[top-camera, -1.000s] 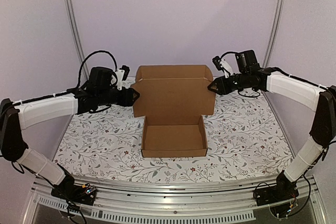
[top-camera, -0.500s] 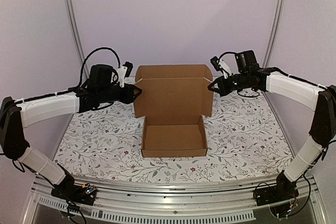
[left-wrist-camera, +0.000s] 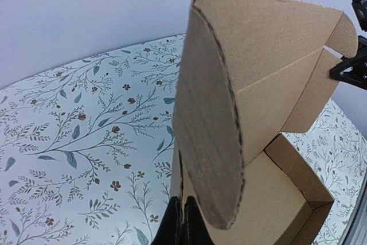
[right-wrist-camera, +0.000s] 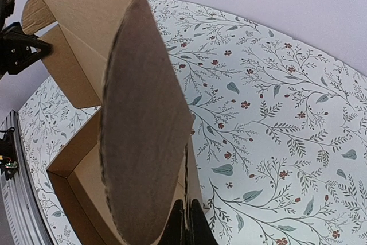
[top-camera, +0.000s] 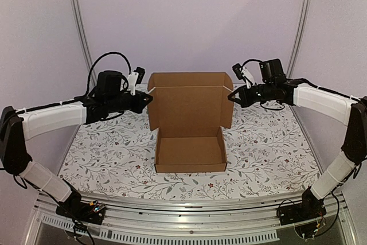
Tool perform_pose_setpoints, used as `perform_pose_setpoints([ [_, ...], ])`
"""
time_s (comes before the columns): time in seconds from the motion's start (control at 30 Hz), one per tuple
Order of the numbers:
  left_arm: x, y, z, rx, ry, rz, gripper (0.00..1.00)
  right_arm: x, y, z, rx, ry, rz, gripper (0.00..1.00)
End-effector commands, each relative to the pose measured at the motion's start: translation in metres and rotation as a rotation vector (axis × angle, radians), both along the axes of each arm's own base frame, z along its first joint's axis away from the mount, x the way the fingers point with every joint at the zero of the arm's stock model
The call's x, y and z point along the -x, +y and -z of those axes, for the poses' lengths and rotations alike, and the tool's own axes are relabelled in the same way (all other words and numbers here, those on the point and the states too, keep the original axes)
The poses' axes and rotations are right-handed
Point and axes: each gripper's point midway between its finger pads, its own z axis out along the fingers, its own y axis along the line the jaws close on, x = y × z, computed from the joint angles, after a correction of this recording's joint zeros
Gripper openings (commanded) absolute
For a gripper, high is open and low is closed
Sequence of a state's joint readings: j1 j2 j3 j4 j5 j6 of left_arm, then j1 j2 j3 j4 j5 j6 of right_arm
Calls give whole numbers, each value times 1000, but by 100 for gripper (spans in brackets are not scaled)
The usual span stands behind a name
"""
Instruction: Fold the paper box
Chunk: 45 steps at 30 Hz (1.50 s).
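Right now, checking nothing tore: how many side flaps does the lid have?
2: left flap, by the left gripper; right flap, by the right gripper. None looks hidden.

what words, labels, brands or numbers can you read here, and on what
No text can be read.
paper box: plain brown cardboard, no print in any view.
tablecloth: leaf and flower pattern only, no words.
left arm base: any marking too small to read.

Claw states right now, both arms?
Left claw: closed, holding nothing, tip by the paper box's left flap.
Right claw: closed, holding nothing, tip by its right flap.
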<state>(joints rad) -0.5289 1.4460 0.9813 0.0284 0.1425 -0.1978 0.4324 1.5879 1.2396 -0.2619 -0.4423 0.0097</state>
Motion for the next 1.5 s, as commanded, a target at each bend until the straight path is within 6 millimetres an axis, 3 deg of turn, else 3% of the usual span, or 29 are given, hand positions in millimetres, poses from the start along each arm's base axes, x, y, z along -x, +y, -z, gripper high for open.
perform_pose_setpoints([
  [0.0,7,3,-5,38,1,-2,0,11,4,-15,-56,-23,38,0],
  [0.37,31,3,0,43,77,-54,0,49,29,-31,-49,-86,110,0],
  [0.53,36,4,-5,37,106,-128,0,52,28,-32,-12,-125,264,0],
  [0.77,49,-9,-7,13,99,-179,0,55,31,-32,9,-163,429,0],
  [1.2,62,-12,-3,45,80,-391,0,78,41,-17,4,-222,605,0],
  [1.47,90,-30,9,41,44,-382,0,96,37,0,-4,-271,669,0],
])
